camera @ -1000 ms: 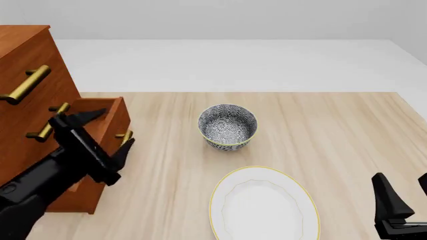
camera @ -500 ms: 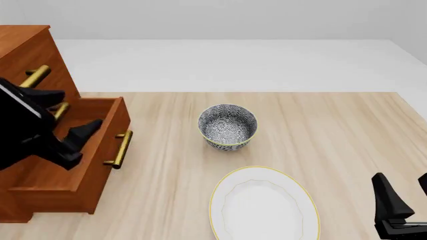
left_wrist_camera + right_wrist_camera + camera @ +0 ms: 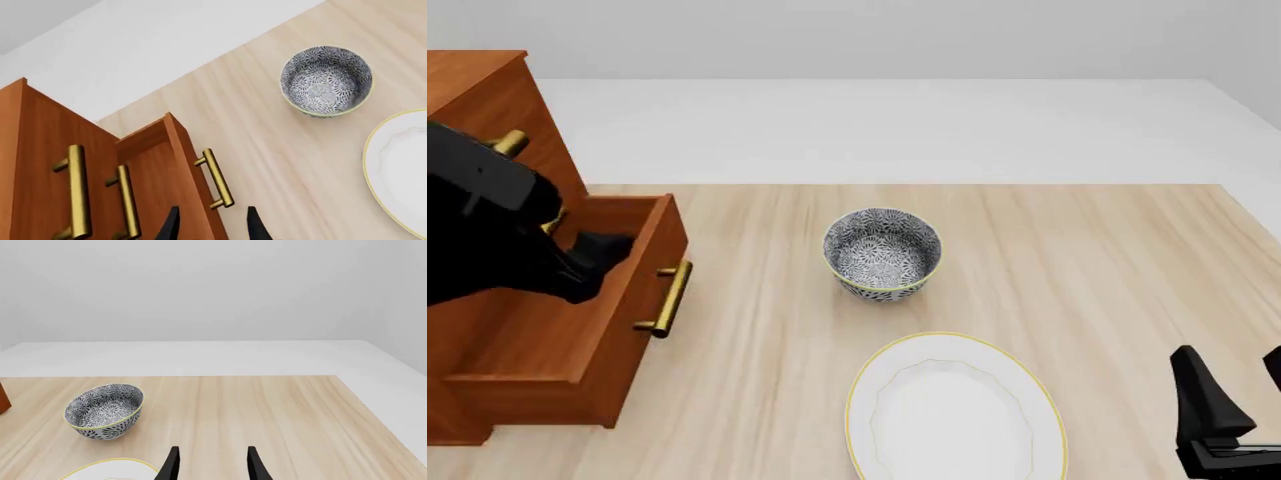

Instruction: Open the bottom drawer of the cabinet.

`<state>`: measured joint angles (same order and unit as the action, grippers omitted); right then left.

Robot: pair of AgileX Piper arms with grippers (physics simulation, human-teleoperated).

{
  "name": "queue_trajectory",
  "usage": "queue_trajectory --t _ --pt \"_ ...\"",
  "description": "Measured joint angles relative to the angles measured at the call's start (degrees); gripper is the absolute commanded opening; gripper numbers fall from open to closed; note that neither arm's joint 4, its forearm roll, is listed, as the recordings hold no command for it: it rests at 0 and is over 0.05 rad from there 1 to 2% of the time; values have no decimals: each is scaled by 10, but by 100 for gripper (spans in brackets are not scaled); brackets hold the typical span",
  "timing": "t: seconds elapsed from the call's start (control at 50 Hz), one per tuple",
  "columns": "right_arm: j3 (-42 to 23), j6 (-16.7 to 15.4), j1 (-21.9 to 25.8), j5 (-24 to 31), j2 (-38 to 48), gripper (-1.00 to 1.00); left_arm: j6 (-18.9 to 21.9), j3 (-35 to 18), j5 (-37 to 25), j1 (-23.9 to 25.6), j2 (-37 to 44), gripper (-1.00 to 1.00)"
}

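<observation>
The tall reddish-brown wooden cabinet's (image 3: pixel 481 110) brass-handled bottom drawer (image 3: pixel 574 330) stands pulled out; both black grippers, left (image 3: pixel 212 225) and right (image 3: pixel 212 463), show fingers apart, empty

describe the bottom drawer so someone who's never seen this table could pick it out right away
Look to the table's left side, where the tall reddish-brown cabinet stands. The bottom drawer is the lowest of its three, each with a brass bar handle. Unlike the two above, it is pulled out toward the patterned bowl, so you can see into the open box.
</observation>
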<state>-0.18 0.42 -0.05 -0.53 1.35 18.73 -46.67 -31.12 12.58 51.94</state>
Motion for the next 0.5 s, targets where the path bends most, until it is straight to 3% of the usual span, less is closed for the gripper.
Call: queue_trajectory --t 0.5 --pt "0 0 0 0 0 100 -57 -2 0 -29 59 100"
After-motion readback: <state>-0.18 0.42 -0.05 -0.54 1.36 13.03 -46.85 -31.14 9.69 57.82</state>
